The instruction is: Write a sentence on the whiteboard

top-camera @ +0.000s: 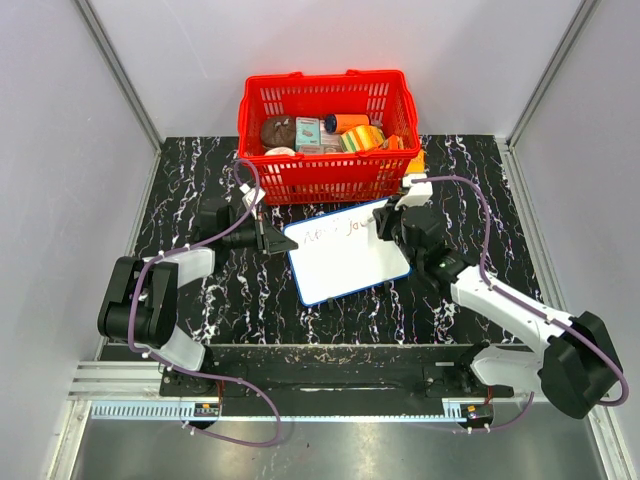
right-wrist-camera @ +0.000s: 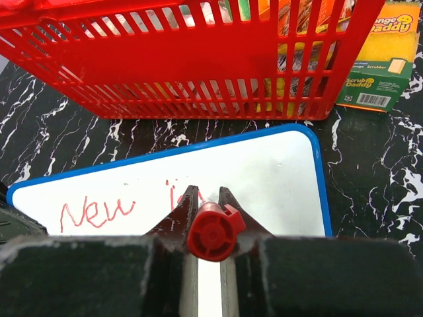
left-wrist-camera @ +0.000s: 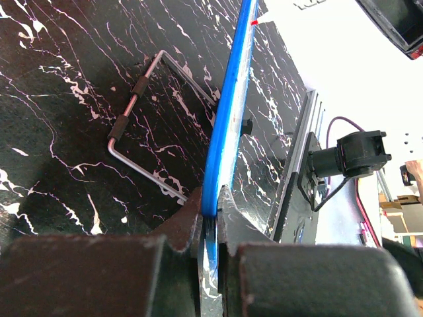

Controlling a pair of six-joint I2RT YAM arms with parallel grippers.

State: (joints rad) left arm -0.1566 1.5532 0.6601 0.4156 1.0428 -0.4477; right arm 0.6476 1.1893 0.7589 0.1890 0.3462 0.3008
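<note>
The whiteboard (top-camera: 350, 262), white with a blue rim, lies tilted on the black marble table in front of the basket. My left gripper (top-camera: 270, 240) is shut on its left edge. In the left wrist view the blue rim (left-wrist-camera: 228, 119) runs straight between the jaws of that gripper (left-wrist-camera: 210, 203). My right gripper (top-camera: 393, 222) hovers over the board's upper right part, shut on a red marker (right-wrist-camera: 215, 231) whose butt end faces the camera. The sentence (right-wrist-camera: 96, 214) reads "New" in red, with a few more strokes just left of the right gripper (right-wrist-camera: 208, 193). The marker tip is hidden.
A red basket (top-camera: 325, 178) full of small goods stands just behind the board. A Scrub Daddy sponge box (right-wrist-camera: 380, 63) sits by the basket's right corner. A bent wire stand (left-wrist-camera: 142, 142) with black grips is under the board.
</note>
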